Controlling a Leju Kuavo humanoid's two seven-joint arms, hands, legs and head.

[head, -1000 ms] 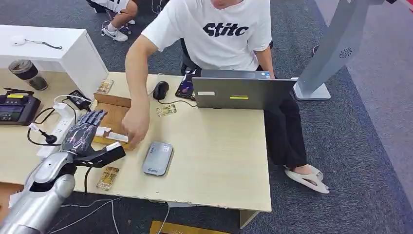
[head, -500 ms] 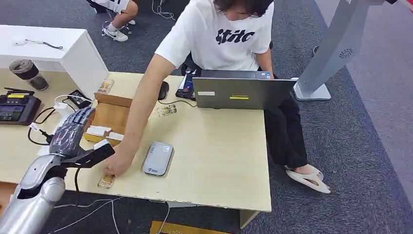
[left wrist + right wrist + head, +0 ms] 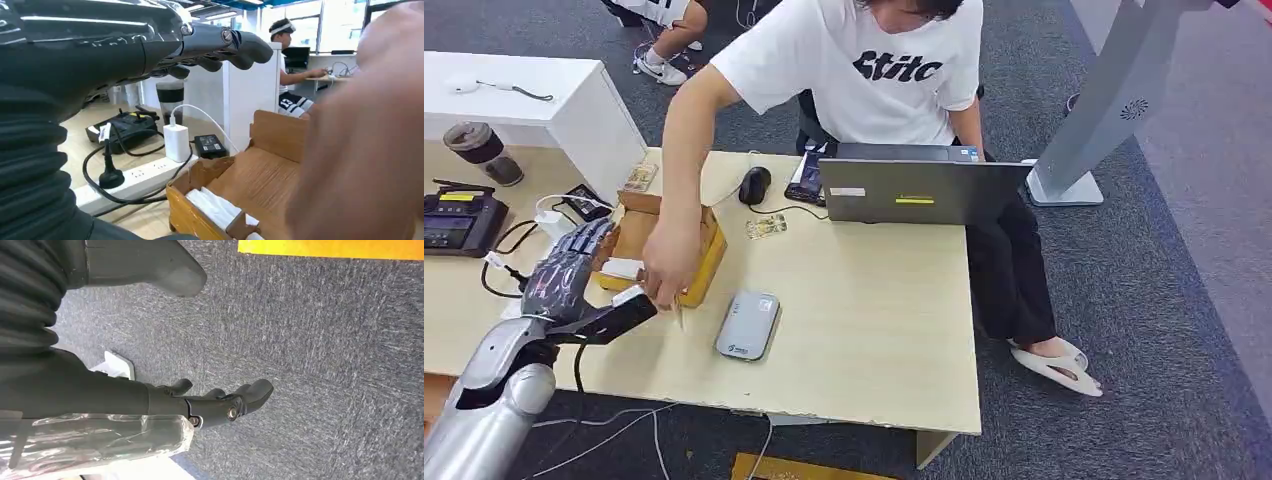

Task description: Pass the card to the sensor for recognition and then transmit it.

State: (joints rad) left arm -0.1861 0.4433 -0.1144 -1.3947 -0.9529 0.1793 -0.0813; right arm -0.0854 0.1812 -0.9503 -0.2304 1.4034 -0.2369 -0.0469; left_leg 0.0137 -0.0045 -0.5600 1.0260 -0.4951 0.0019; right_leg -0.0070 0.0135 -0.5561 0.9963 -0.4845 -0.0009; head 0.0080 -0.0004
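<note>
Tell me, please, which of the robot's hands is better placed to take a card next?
Probably the left hand: it hovers open above the table beside the wooden box. The right hand hangs empty over the carpet.

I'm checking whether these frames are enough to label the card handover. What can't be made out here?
- Head view: the person's hand covers part of the wooden box; whether it holds a card is too small to tell.
- Left wrist view: a blurred arm close to the lens hides half the box.
- Head view: printing on the small card near the laptop is unreadable.
- Grey sensor: markings too small.
</note>
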